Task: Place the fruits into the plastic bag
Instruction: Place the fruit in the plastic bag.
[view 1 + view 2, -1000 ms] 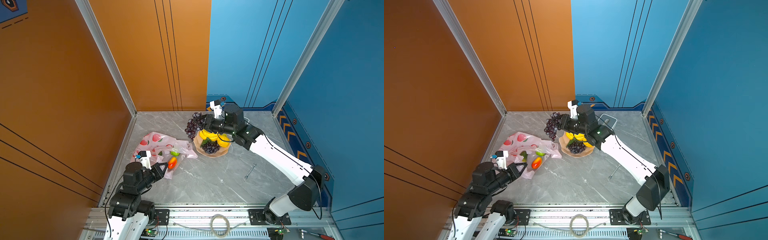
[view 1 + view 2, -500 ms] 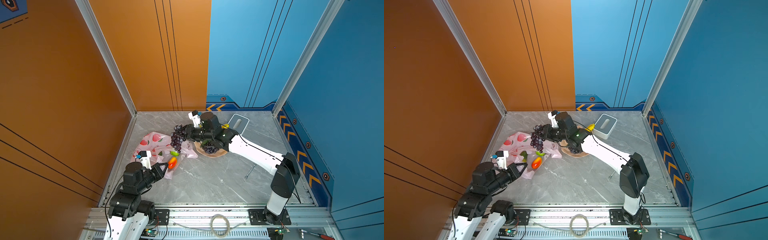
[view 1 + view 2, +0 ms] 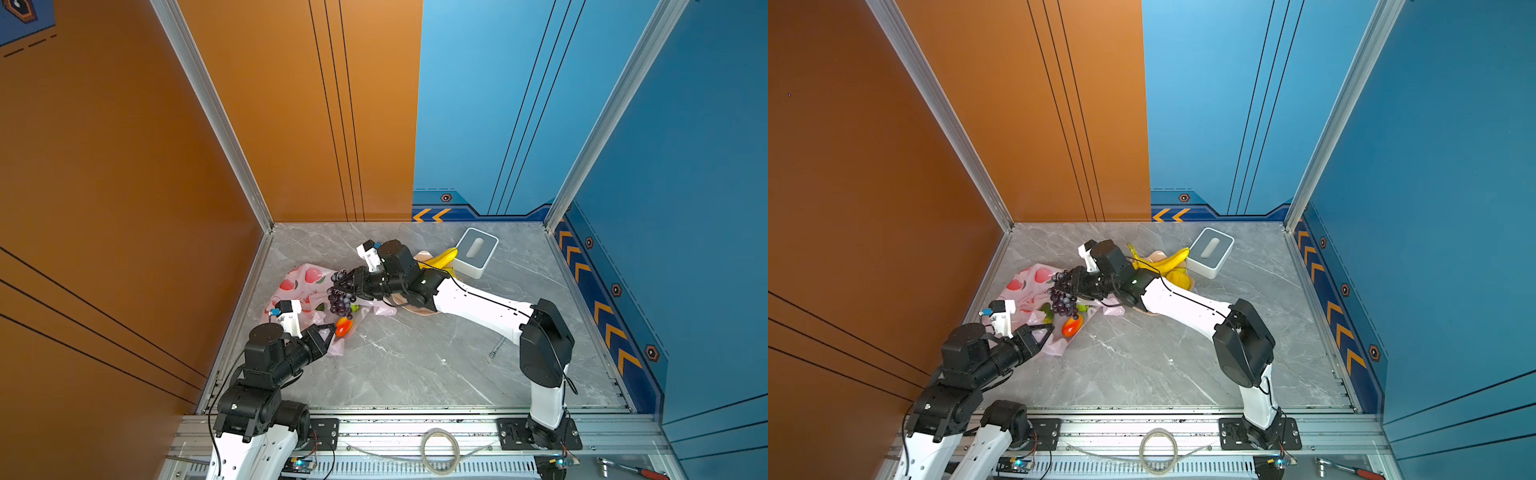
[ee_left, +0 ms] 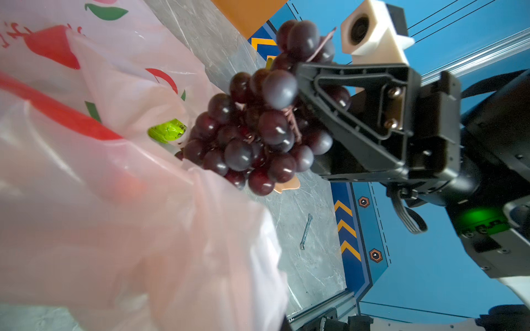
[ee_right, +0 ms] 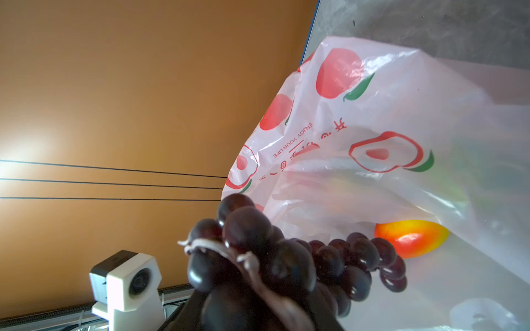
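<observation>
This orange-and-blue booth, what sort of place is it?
Probably a robot test cell in a lab, not a kitchen. Robot arms are bolted to a metal rail, painted panel walls box in a small marble-look table, and the grape bunch held at the plastic bag looks like a toy.

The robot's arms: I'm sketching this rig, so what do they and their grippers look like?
The left arm and right arm are white links with black joints. A thin black cable runs along the right one; a green light glows near its wrist. The left gripper and right gripper have black triangular open-frame fingers and carry white camera blocks.
</observation>
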`<state>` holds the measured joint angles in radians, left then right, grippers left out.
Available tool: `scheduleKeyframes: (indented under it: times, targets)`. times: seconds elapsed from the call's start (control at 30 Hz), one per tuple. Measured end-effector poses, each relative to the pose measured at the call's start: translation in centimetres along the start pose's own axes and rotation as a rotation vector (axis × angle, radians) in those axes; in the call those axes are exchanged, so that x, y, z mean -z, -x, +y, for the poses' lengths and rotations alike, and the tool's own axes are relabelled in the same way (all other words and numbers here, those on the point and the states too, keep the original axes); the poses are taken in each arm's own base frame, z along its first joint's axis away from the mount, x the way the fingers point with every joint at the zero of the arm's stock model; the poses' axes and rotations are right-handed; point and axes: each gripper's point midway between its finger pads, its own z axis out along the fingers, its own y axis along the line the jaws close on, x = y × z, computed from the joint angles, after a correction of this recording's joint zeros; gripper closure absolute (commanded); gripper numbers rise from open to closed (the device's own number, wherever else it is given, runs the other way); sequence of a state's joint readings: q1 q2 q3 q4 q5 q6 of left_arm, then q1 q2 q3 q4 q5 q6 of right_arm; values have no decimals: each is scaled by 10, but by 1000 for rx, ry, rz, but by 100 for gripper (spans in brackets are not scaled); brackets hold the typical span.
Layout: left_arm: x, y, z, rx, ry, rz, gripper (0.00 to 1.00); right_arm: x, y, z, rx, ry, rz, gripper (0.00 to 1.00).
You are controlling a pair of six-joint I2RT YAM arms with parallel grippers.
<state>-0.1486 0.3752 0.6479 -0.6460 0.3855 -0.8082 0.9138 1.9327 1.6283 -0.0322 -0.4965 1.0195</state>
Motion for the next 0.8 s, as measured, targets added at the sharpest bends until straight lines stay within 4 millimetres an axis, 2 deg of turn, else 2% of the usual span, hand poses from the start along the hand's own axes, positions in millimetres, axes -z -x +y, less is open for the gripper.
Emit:
scheduleKeyframes:
  times: [0.2, 0.47, 0.57, 0.8]
  targets:
    - [4, 6, -4, -7, 0, -27, 100, -11, -16, -4, 0, 6, 26, 64]
    - [4, 15, -5, -6, 2, -62, 100, -19, -39, -22, -2, -18, 65, 64]
    - [2, 18, -7, -2, -4, -68, 100, -22, -46, -22, 14, -19, 81, 64]
    - [1, 22, -11, -4, -18, -79, 100, -39, -74, -30, 35, -27, 158, 64]
